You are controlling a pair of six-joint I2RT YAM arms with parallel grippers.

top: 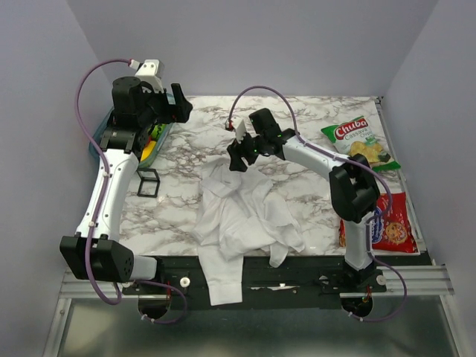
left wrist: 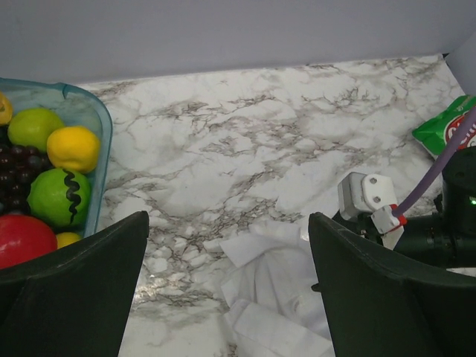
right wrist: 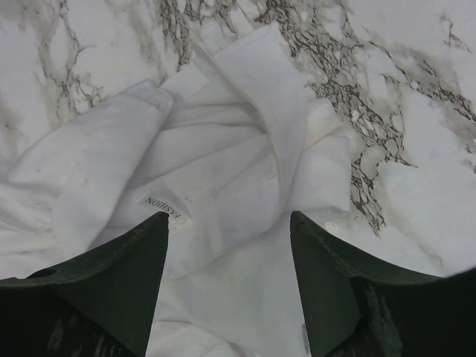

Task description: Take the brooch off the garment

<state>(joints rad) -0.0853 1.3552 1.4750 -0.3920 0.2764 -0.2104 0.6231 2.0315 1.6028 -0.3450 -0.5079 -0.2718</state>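
Two claws, both spread wide and gripping nothing. The right claw (right wrist: 227,223) hangs just above the collar (right wrist: 275,111) of the garment (top: 238,216), which lies crumpled at the middle of the bench's (top: 312,190) near edge, with part drooping over it. The left claw (left wrist: 227,223) is poised high near the far-left corner, beside a fruit tray (left wrist: 104,126). The brooch shows as the small "FASHION" plate lying open on the cloth. The step likely calls for pinning the fabric with one claw, then pinching only the pin.
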